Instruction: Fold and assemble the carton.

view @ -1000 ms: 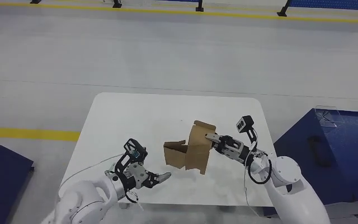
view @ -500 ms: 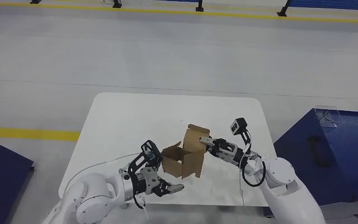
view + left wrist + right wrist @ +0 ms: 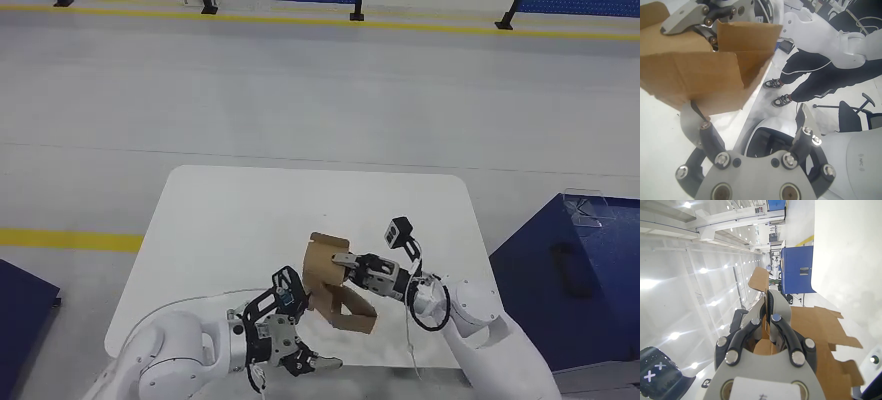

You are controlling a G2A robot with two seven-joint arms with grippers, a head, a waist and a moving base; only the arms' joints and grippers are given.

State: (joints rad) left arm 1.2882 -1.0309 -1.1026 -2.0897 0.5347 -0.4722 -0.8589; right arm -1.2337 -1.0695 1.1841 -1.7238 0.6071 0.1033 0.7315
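Note:
The brown carton (image 3: 335,295) stands half-opened and tilted near the table's front edge, flaps loose. My right gripper (image 3: 342,262) is shut on the upper edge of one carton wall; in the right wrist view the card sits pinched between the pads (image 3: 766,298), with the rest of the carton (image 3: 810,325) spreading beside them. My left gripper (image 3: 308,358) is open at the front edge, just in front of the carton. In the left wrist view one fingertip (image 3: 692,106) touches the lower edge of the carton (image 3: 693,75), and the other fingertip (image 3: 802,113) is free beyond the table edge.
The white table (image 3: 230,220) has bare room behind and left of the carton. A blue cabinet (image 3: 570,270) stands off the right side, another blue block (image 3: 20,300) off the left. An office chair (image 3: 851,117) stands on the floor beyond the front edge.
The right gripper has pulled the carton leftward and toward the front edge, tipping it over further. The left gripper has swung right along the front edge to the carton's lower side.

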